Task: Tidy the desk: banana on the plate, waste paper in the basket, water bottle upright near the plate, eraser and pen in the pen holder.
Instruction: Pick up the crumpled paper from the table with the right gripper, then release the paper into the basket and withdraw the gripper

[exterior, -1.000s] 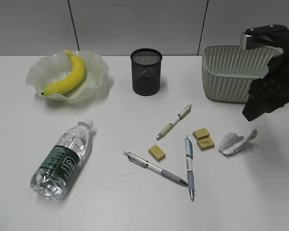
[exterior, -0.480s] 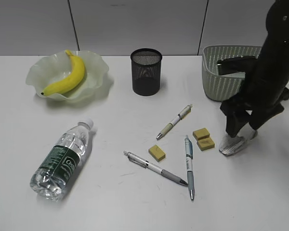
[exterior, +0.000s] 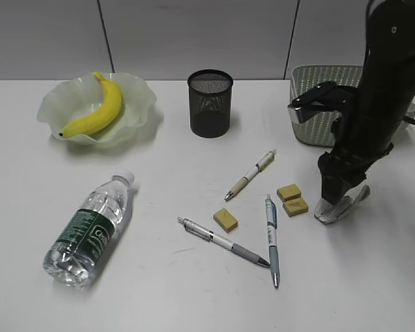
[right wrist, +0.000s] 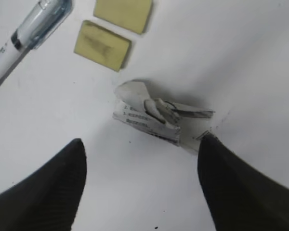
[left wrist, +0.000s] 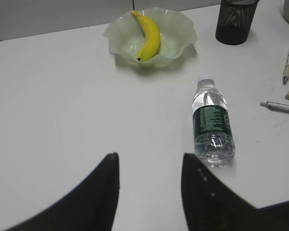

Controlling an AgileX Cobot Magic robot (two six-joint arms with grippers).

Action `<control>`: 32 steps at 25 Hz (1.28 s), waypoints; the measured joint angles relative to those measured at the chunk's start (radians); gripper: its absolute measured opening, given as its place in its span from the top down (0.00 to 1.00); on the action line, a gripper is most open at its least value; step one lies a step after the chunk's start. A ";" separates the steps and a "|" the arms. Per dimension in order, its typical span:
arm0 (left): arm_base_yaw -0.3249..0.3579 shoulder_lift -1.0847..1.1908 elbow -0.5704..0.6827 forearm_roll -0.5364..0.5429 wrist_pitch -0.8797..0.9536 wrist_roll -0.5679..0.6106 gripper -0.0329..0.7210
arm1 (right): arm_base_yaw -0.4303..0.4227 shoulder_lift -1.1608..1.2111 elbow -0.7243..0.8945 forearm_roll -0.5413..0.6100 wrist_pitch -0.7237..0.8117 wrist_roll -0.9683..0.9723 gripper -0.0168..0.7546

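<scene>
On the left of the table [exterior: 194, 297], the banana [exterior: 97, 107] already lies in the plate [exterior: 140, 93]. The water bottle [exterior: 90, 232] lies on its side, well apart from the plate. The left hand [left wrist: 149, 192] hangs over bare table with its fingers apart and holds nothing. In the middle stands the pen holder [exterior: 209, 104]; three pens and three erasers lie loose in front of it.

On the right, the right hand [right wrist: 139, 185] is low over the waste paper [right wrist: 156, 113], its fingers spread wide on both sides of it, not gripping. The basket [exterior: 318, 104] stands just behind.

The wad is flat and uneven, so the fingers may close on one thin edge only, and it can slip out during the lift. One finger already seems to touch the paper's corner; it may push the wad sideways. The two erasers [right wrist: 113, 31] lie near and could be knocked.
</scene>
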 joint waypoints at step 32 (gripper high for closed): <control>0.000 0.000 0.000 0.000 0.000 0.000 0.55 | 0.000 -0.060 -0.020 -0.029 -0.038 0.012 0.96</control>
